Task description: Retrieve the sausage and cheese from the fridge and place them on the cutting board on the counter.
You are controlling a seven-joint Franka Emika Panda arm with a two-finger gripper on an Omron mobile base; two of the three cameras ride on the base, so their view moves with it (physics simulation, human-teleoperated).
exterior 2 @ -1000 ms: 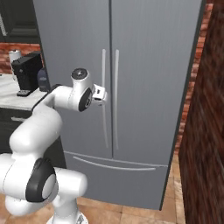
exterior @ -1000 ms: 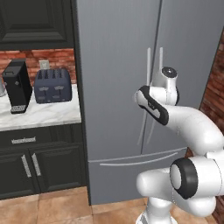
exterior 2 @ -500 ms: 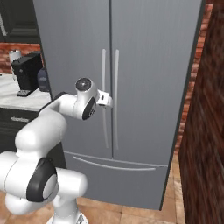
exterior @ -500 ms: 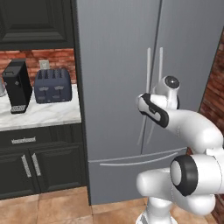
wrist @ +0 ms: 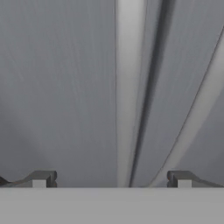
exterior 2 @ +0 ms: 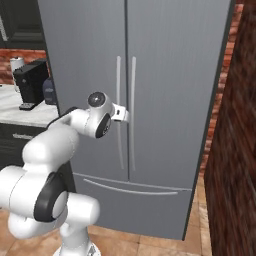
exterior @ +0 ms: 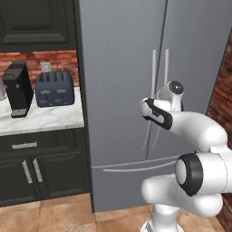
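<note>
Robot lining up on the fridge handle, doors shut.
Wide-open claw (wrist: 111,179) is still just short of the left curved handle (wrist: 127,87) of the tall grey steel fridge (exterior: 122,68); next it probably needs to move in, close and pull. Sausage and cheese presumably inside.

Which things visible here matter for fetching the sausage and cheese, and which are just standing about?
Job:
- fridge, doors shut
- its handles
- pincer, open, not yet around a handle
- counter

Standing about:
- toaster
- coffee machine
- cabinets
- brick wall
</note>
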